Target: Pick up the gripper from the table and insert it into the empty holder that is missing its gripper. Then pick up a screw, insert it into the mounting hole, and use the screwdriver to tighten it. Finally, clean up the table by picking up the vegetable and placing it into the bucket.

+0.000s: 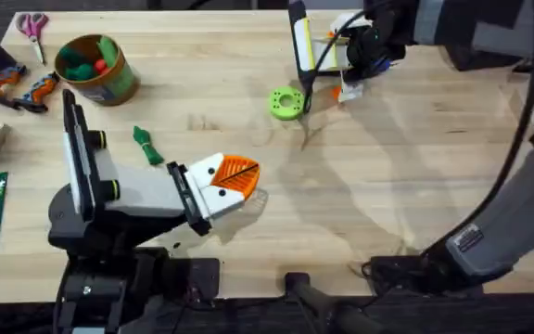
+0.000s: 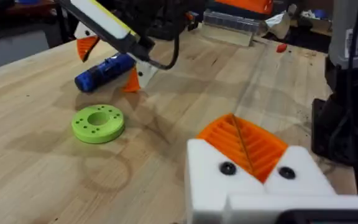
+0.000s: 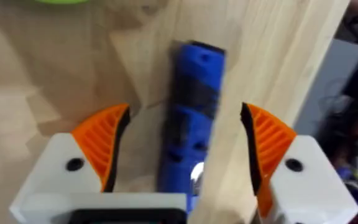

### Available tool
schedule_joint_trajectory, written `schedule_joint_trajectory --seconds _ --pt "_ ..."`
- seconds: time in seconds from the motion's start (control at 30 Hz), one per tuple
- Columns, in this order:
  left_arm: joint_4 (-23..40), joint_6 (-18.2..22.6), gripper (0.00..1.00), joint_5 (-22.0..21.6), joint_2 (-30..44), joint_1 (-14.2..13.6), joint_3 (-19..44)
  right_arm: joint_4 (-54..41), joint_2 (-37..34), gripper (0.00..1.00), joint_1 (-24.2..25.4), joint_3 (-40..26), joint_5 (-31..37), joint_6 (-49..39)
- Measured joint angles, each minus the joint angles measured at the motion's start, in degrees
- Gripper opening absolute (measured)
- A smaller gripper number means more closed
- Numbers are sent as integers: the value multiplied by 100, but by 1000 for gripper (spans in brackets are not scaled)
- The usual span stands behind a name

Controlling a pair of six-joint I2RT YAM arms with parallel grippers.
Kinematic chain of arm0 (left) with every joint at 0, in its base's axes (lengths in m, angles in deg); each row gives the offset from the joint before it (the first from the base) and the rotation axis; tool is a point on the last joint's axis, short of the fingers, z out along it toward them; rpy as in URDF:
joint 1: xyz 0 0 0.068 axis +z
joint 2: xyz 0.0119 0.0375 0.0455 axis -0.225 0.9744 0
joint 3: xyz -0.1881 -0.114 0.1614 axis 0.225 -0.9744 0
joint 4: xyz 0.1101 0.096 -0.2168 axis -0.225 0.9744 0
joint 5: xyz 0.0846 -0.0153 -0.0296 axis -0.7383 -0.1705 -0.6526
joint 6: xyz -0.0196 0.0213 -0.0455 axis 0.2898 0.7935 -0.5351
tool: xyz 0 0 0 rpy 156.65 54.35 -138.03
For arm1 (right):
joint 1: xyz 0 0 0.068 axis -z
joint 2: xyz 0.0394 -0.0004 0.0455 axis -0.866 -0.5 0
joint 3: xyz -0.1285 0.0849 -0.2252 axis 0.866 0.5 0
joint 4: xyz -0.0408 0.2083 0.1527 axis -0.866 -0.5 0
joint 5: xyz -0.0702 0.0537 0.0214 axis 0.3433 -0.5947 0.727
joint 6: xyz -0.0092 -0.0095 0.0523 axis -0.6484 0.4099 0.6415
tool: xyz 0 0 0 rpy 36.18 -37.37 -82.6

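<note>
Right gripper [image 3: 182, 149] spread astride screwdriver [image 3: 190, 124]; left gripper [image 1: 235, 178] pads together

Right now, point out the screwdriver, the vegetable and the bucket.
screwdriver [image 3: 190, 130]: right wrist view, middle of its blue body.
vegetable [image 1: 147, 146]: overhead view, mid-length.
bucket [image 1: 119, 86]: overhead view, olive side wall.

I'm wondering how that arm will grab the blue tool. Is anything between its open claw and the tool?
Nothing visible is. In the right wrist view, the blue screwdriver lies on the table directly between the right gripper's two spread orange-tipped fingers, with bare wood on either side. The green ring sits off to the side.
</note>
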Motion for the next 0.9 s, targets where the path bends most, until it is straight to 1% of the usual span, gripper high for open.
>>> schedule_joint_trajectory --seconds 0.13,0.23,0.27,0.3,0.33,0.37,0.47,0.5,0.57,0.63,0.67,0.7,0.77,0.83,0.9 --pt "0 0 4 -1 1 0 0 -482 154 991 -137 2 0 494" --pt "0 1 7 -1 1 0 0 -607 402 991 -242 9 0 1287" --pt "0 -4 47 -1 -1 0 0 -608 547 992 -279 9 2 1682" --pt "0 0 109 0 0 0 0 -605 706 992 -309 9 0 2091" --pt "-1 12 224 -2 1 0 0 -604 862 992 -335 9 0 2454" --pt "0 2 374 1 1 0 0 -603 1051 992 -366 9 0 2886" --pt "-2 2 862 1 1 0 0 -632 1657 992 -447 9 -2 4281" --pt "0 -19 950 1 1 0 0 -680 1825 992 -469 9 -2 4661" --pt "-1 -7 983 -3 1 0 0 -874 2246 992 -504 9 -9 5551" --pt "-5 -14 985 -10 0 0 0 -1108 2602 992 -514 9 -20 6232" --pt "-19 -87 985 -71 1 0 0 -1255 2782 992 -514 9 -19 6570" --pt "-42 -228 985 -172 1 0 -2 -1432 2946 992 -511 9 -20 6866" --pt "-108 -668 985 -519 1 0 -4 -1732 3173 990 -511 9 -19 7245" --pt "-143 -1112 985 -923 1 0 -4 -2050 3331 990 -511 9 -20 7507" --pt "-21 -1433 985 -1275 1 0 58 -2357 3422 990 -511 9 -20 7690"
